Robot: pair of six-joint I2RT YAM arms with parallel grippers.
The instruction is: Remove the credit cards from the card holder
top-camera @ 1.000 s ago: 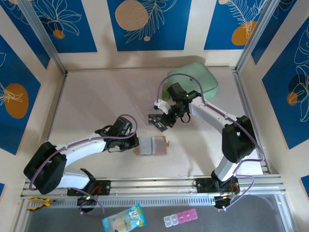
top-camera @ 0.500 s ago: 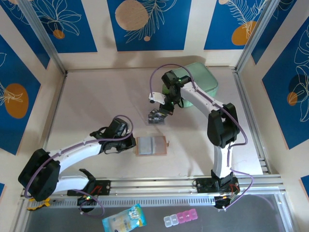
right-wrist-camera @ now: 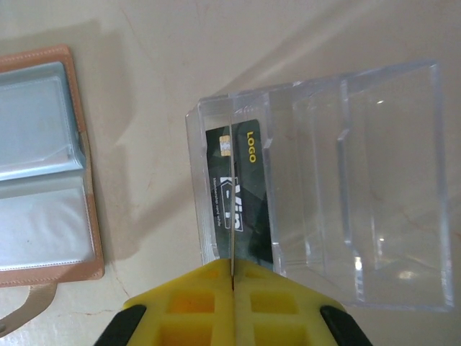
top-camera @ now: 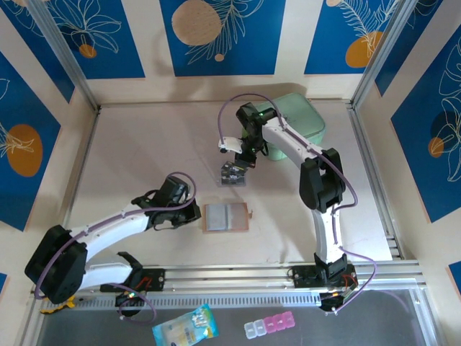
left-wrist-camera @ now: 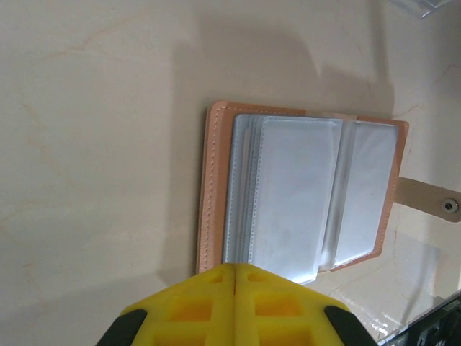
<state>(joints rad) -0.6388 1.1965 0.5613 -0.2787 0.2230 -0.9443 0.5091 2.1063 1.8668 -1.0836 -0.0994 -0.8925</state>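
The right pincer (right-wrist-camera: 232, 271) is clenched on a thin dark credit card (right-wrist-camera: 232, 216), which its wrist camera sees almost edge-on as a fine line running up from between the yellow pads. The card is held over the leftmost slot of a clear plastic box with several compartments (right-wrist-camera: 360, 180). A dark face with a yellow "LOGO" mark shows through the box wall just beside that line. It is not the gripped card's own face but a second card. From above, the right pincer (top-camera: 241, 158) hangs over the clear box (top-camera: 232, 176), whose contents read as dark cards with light markings.

The left pincer (left-wrist-camera: 234, 272) has its yellow pads pressed together with nothing between them. It is low over the pale counter (top-camera: 144, 158), just beside the left edge of the tan leather-like bifold card holder (left-wrist-camera: 302, 187). The holder lies spread open with its grey-blue clear sleeves up and its snap tab (left-wrist-camera: 432, 203) out to one side. The sleeves look cloudy, so what they hold cannot be made out. In the top view the card holder (top-camera: 227, 218) lies near the box, not touching it. A mint-green pouch (top-camera: 306, 119) at the far side is partly covered by the right arm.
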